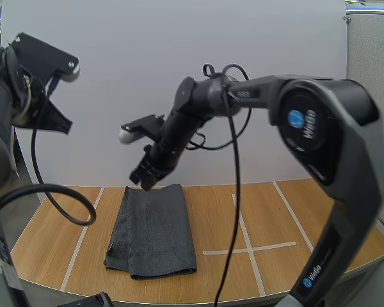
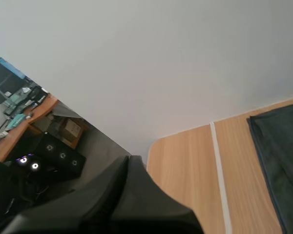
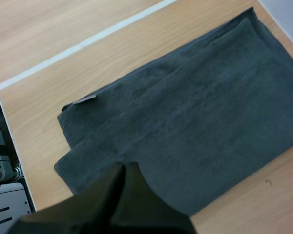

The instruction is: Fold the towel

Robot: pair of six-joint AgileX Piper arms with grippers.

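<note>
My right fingers (image 3: 123,171) lay pressed together into one dark wedge with nothing between them. In the high view they hung just above the far short edge of the towel (image 1: 152,230), and I could not tell whether they touched it. My left fingers (image 2: 128,165) were likewise closed on nothing. They were raised well off to the left side, with only the towel's edge showing beyond a strip of bare worktop (image 1: 278,214).

I judged the towel to be light, soft and limp. It would sag and trail from wherever I lifted it, and its looped pile should give the fingers decent purchase rather than slip. Nothing about it looked fragile. A pinch at a corner or along a short edge, taking in every layer at once, seemed the sensible hold. A grab in the middle would only bunch it.

The towel was dark grey and lay flat on the left half of the worktop, between two of the white tape lines (image 1: 248,249). It was already doubled into a long, narrow rectangle. From the right wrist view I could see one layer lapping over another along a lengthwise seam, and a small pale label (image 3: 84,99) poking out at one corner. The near end in the high view looked thick and rounded, and the layers there sat slightly uneven at the left corner.
</note>
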